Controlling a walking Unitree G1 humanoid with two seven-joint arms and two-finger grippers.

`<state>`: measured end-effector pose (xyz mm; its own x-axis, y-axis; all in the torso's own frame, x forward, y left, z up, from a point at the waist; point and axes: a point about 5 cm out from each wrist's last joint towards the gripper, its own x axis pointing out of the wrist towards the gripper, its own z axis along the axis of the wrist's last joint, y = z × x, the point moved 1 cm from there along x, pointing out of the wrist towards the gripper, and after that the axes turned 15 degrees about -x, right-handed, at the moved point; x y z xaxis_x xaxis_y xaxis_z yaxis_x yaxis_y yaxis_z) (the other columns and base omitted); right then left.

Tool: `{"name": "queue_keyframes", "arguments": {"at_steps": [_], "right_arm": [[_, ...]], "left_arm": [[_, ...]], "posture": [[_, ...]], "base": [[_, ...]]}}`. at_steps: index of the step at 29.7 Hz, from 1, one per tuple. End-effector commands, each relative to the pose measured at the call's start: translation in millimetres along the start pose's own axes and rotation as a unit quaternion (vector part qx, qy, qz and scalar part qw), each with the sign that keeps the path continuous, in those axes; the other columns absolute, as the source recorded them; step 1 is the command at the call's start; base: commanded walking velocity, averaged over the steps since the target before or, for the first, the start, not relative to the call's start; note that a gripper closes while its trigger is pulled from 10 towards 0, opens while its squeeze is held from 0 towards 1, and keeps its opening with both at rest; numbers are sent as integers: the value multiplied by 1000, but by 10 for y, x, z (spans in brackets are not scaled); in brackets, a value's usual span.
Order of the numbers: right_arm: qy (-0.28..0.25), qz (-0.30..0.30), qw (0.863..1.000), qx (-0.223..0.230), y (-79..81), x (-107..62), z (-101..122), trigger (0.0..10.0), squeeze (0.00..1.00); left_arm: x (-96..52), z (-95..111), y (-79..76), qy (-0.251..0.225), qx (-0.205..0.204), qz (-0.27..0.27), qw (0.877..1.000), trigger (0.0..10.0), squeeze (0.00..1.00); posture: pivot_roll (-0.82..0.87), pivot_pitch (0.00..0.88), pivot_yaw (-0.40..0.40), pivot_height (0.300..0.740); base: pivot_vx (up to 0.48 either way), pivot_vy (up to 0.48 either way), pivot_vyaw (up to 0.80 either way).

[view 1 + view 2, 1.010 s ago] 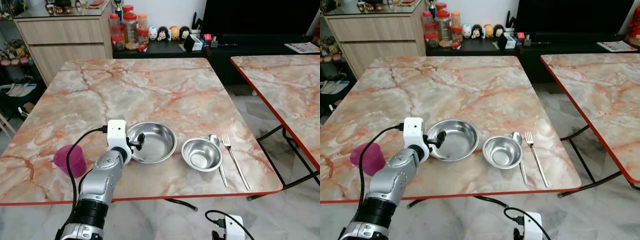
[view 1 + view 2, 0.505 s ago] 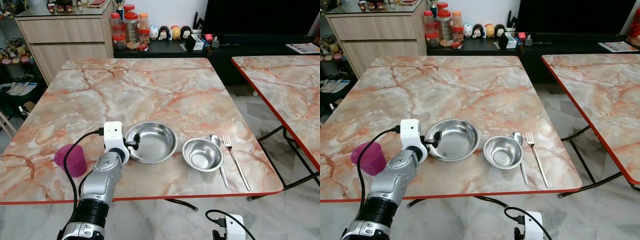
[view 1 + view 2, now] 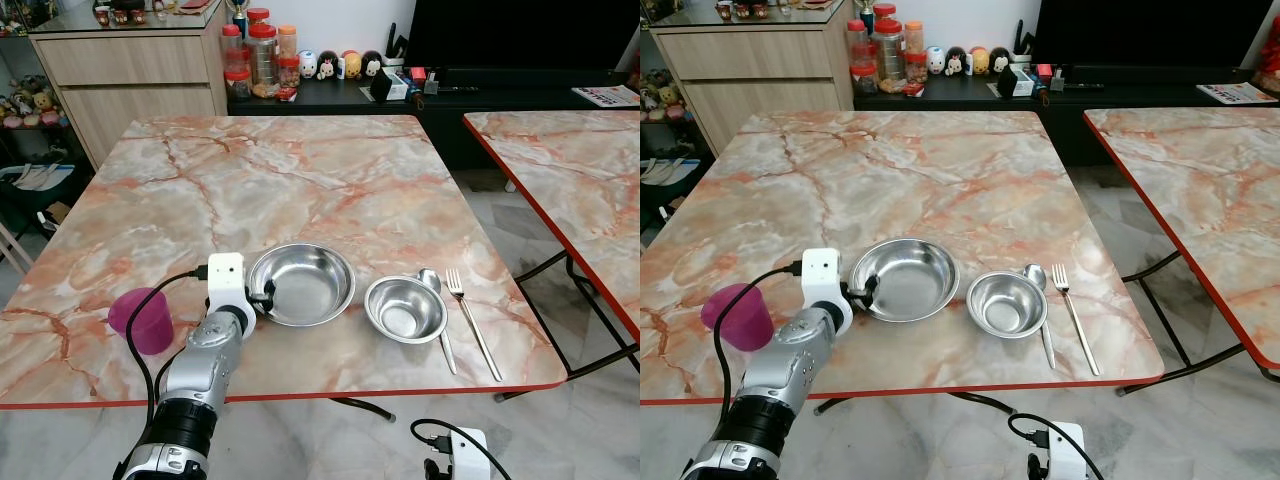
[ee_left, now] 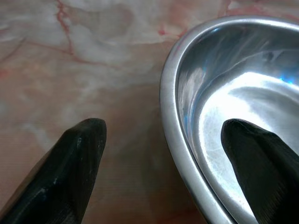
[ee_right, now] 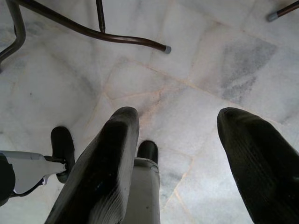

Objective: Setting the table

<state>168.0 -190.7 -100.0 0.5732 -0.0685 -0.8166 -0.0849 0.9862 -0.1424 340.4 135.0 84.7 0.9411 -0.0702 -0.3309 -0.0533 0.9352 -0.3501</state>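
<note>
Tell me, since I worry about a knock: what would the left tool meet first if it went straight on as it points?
Probably the large steel bowl: the open left tool straddles its near rim, one finger over the marble table, the other above the bowl's inside. Depth is unclear.

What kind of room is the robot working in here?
Probably a home living and dining room. A marble-patterned folding table holds a steel plate, a bowl, a spoon and a fork. Behind it stand a wooden cabinet, food jars and a dark television on a low black stand.
</note>
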Motion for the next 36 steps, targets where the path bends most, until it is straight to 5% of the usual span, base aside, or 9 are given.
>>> {"name": "queue_keyframes", "arguments": {"at_steps": [1, 6, 8, 26, 36], "right_arm": [[-6, -1, 1000, 1, -1, 5, 32, 10000, 0], [-5, -3, 1000, 5, -3, 3, 23, 10000, 0], [-5, -3, 1000, 6, -2, 3, 22, 10000, 0], [-12, -10, 999, 31, -15, 17, 84, 10000, 0], [-11, -8, 999, 34, 4, 15, 75, 10000, 0]], "left_arm": [[19, -7, -8, 11, 5, 4, 1000, 10000, 0], [21, -15, -2, 18, 6, 4, 1000, 9529, 0], [20, 2, 5, 18, 4, 5, 1000, 0, 0], [18, 220, 125, -1, -19, 12, 1000, 0, 0], [-4, 141, 49, 37, -4, -18, 999, 0, 0]], "posture": [[29, 0, -41, 740], [33, 0, -42, 740], [34, 0, -41, 740], [48, 0, -38, 740], [51, 0, -27, 740]], "base": [[0, 0, 0], [0, 0, 0], [0, 0, 0], [0, 0, 0], [0, 0, 0]]}}
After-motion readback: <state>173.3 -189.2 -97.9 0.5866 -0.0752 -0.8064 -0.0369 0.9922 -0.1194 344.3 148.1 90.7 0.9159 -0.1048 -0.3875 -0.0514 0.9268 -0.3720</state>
